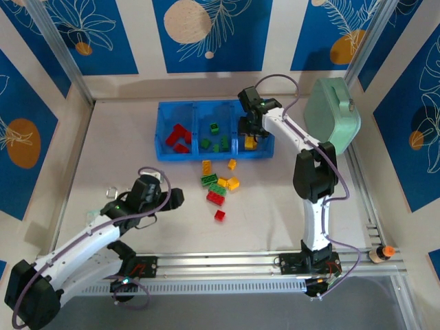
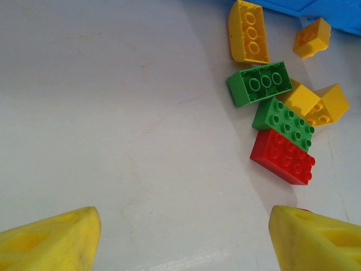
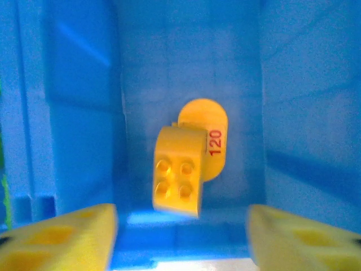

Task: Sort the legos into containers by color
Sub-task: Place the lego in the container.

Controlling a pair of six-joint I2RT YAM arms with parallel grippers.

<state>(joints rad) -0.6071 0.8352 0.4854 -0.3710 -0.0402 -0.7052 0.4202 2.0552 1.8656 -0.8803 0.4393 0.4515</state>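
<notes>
The red number 120 is printed on a round yellow piece (image 3: 203, 116) inside the blue tray (image 3: 293, 113), just behind a yellow brick (image 3: 177, 169). Its digits run vertically, turned on their side.

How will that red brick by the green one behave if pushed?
The red brick looks like hard plastic, likely rigid and light. Lying flat, studs up, it should slide, not roll. It may nudge the adjoining green brick.

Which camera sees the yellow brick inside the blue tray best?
The right wrist camera: the yellow brick sits close and centred, studs plain, against the blue tray. The top external camera shows it as a small yellow speck by the right gripper.
</notes>
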